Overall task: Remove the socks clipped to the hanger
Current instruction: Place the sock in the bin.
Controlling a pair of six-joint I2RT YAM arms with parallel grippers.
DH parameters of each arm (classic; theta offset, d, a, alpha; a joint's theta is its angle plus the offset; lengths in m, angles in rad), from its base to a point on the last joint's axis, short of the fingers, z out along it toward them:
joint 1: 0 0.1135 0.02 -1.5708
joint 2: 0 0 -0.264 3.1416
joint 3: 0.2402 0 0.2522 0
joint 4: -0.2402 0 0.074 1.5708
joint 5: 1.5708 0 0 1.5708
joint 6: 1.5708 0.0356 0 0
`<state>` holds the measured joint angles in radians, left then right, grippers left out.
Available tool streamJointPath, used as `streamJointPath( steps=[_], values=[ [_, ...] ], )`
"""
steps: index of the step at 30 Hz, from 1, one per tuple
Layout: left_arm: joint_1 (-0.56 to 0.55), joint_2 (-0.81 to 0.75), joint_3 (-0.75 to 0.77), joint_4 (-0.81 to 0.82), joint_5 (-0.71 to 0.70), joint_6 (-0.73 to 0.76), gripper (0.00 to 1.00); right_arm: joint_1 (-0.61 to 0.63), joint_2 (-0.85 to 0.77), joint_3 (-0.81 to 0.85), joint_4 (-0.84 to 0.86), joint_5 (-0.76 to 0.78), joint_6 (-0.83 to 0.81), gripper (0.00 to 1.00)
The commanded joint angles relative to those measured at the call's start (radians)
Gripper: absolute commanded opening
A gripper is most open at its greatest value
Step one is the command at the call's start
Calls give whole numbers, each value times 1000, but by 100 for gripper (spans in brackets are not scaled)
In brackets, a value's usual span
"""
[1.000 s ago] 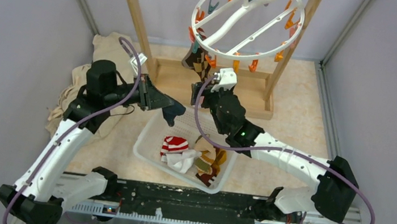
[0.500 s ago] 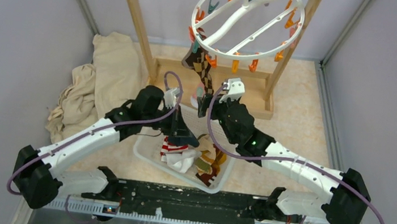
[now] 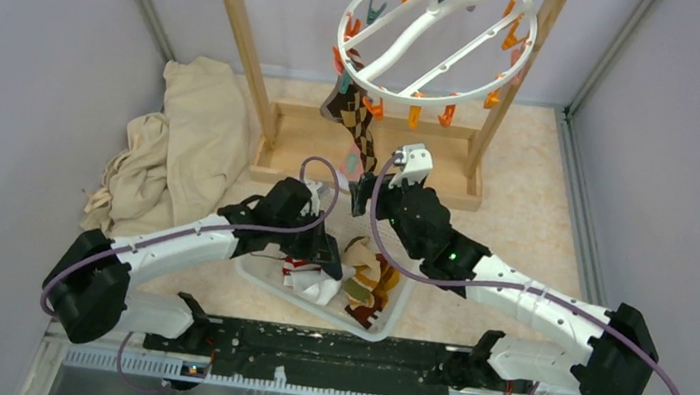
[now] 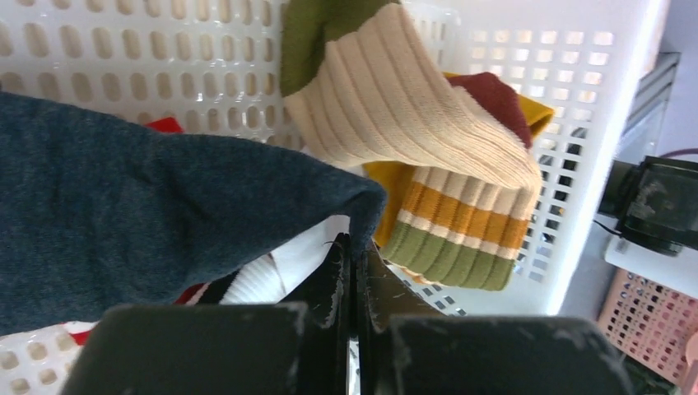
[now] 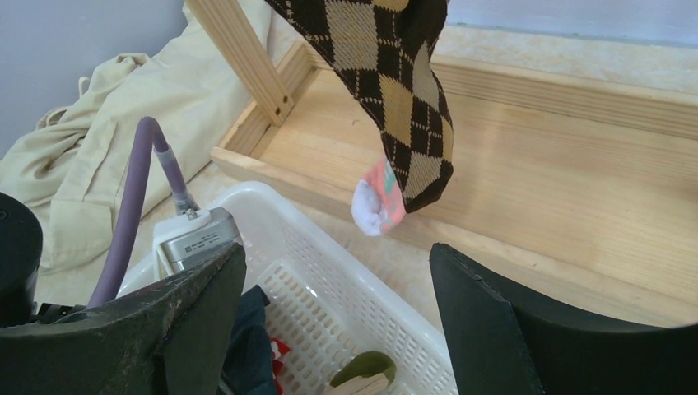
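While the left pincer (image 4: 355, 247) clenches a navy sock (image 4: 165, 206) inside the basket (image 4: 576, 123), right pincer (image 5: 337, 263) released behind it, below argyle sock (image 5: 387, 82).

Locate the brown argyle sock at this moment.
In the top view the brown argyle sock hangs from the left rim of the hanger, beyond the right claw.
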<state>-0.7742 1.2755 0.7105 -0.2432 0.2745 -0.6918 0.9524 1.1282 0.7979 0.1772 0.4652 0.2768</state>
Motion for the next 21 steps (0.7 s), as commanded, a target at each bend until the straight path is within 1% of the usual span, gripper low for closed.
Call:
streamJointPath(
  steps=[1, 5, 7, 8, 10, 14, 19, 21],
  values=[
    [-7, 11, -9, 19, -77, 16, 2, -9, -38, 1, 15, -10, 18, 83],
    [-7, 51, 21, 11, -110, 45, 3, -10, -51, 3, -15, -10, 22, 83],
    [-7, 74, 58, -11, -120, 60, 6, -12, -66, 5, -49, -10, 24, 83],
    [-7, 82, 76, -19, -122, 67, 11, -13, -75, 6, -66, -9, 25, 83],
    [-7, 86, 108, -44, -130, 80, 24, -17, -96, 8, -100, -8, 30, 83],
    [-5, 56, 150, -87, -177, 127, 40, -27, -117, 24, -169, -10, 50, 84],
    [-4, 10, 179, -135, -227, 177, 54, -29, -82, 52, -208, -24, 66, 84],
    [-4, -6, 198, -164, -245, 193, 57, -29, -62, 56, -205, -32, 75, 83]
  ],
)
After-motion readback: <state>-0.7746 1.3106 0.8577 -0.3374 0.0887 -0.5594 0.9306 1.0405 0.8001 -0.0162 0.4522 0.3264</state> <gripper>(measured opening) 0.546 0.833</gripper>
